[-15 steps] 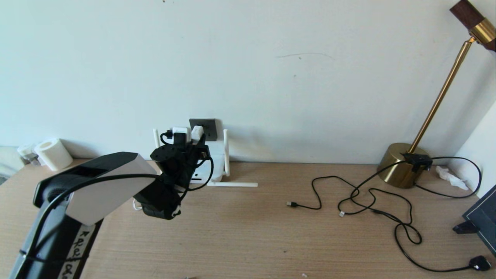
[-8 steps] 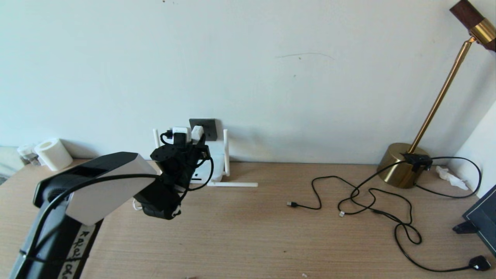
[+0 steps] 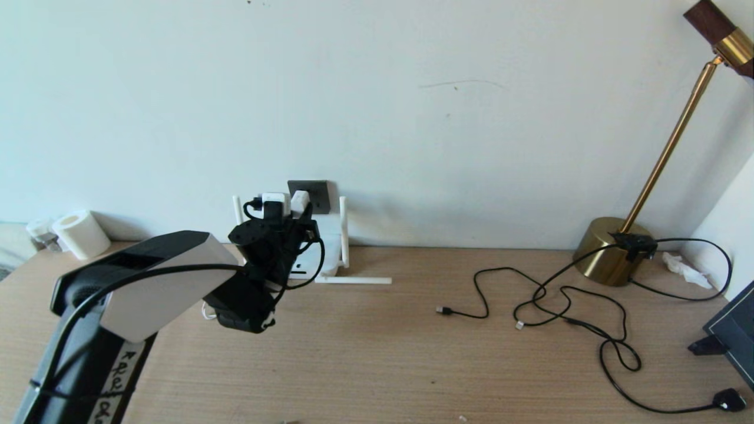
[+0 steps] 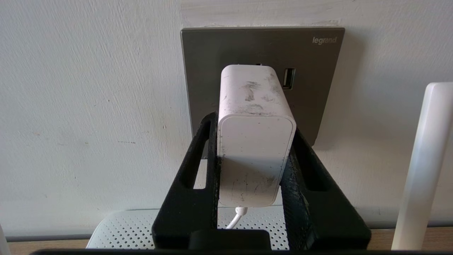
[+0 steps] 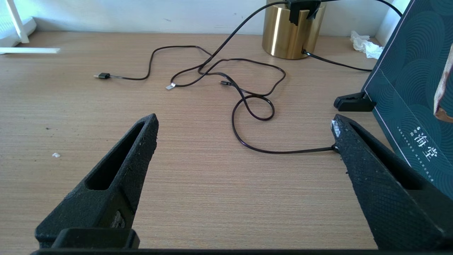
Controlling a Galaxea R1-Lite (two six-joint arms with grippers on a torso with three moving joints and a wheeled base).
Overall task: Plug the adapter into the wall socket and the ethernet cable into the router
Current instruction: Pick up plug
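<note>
Both jaws pinch adapter (image 4: pixel 255 141) | at wall socket (image 4: pixel 262 46) | left arm level

The adapter (image 4: pixel 255 141) covers the middle of the wall socket (image 4: pixel 212 71) in the left wrist view, so its prongs and the holes behind it cannot be seen. In the head view, left of centre, the left arm hides most of the router (image 3: pixel 330 250). At the upper right edge the brass lamp (image 3: pixel 612 250) is cut off at its head.
</note>
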